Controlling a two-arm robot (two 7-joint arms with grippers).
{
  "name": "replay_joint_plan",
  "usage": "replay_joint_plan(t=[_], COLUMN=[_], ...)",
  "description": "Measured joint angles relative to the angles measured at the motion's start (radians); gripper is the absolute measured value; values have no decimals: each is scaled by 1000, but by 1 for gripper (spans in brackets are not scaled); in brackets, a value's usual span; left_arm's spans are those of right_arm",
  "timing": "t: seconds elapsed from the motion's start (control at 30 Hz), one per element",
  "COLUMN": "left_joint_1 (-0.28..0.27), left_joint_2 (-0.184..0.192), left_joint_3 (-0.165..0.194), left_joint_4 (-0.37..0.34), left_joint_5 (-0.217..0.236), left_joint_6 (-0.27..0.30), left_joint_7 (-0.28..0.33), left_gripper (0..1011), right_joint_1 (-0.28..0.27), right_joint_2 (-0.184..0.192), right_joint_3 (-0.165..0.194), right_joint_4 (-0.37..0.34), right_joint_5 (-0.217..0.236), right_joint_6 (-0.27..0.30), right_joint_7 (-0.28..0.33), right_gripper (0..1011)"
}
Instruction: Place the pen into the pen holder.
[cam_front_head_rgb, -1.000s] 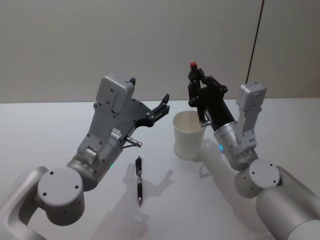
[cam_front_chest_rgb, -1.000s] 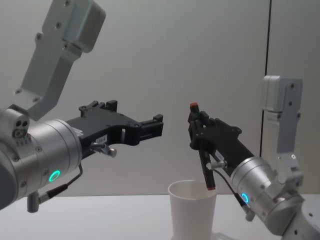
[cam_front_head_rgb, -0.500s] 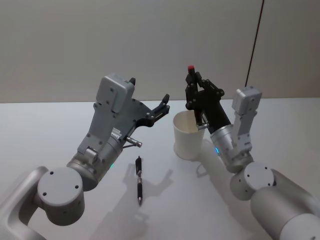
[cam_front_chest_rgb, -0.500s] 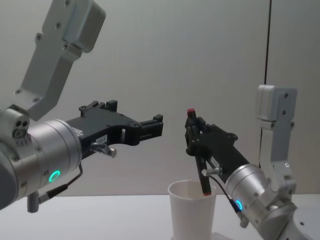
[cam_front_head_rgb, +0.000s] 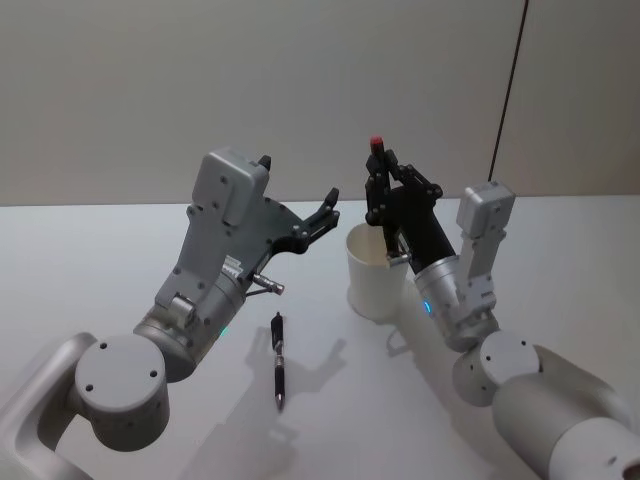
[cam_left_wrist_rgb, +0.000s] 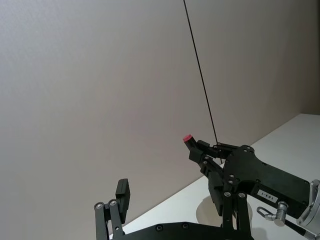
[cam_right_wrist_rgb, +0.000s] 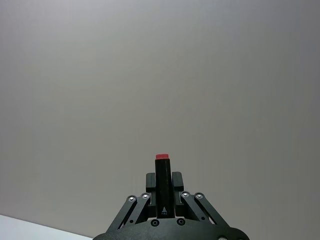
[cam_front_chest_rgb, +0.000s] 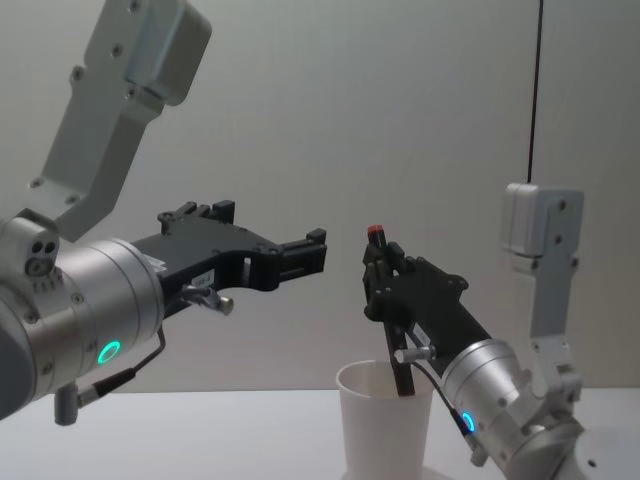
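A black pen with a red top (cam_front_head_rgb: 376, 146) stands nearly upright in my right gripper (cam_front_head_rgb: 382, 195), which is shut on its middle. In the chest view the pen (cam_front_chest_rgb: 402, 372) has its lower tip dipped just inside the mouth of the pen holder (cam_front_chest_rgb: 383, 425), a white paper cup (cam_front_head_rgb: 372, 275) standing on the table. The right wrist view has the pen's red top (cam_right_wrist_rgb: 162, 157) rising between the fingers (cam_right_wrist_rgb: 150, 181). My left gripper (cam_front_head_rgb: 325, 212) hangs open and empty, to the left of the cup and above the table.
A second black pen (cam_front_head_rgb: 279, 358) lies on the white table (cam_front_head_rgb: 90, 260) in front of the cup, below my left arm. A thin dark cable (cam_front_head_rgb: 508, 85) hangs by the wall at the back right.
My right gripper has carried the pen leftward and lower, from the cup's right edge to over its mouth; the tip now dips inside. The left arm has not moved.
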Motion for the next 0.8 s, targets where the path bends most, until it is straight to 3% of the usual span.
replay_joint_plan(t=[0.8], left_joint_1=[0], left_joint_2=[0], left_joint_3=[0], left_joint_4=[0], left_joint_5=[0], left_joint_6=[0], left_joint_7=[0], left_gripper=[1003], right_joint_1=[41], right_joint_2=[-16], right_joint_3=[11], right_joint_4=[112], right_joint_5=[-15], right_joint_6=[-80], right_joint_7=[4], right_gripper=[173])
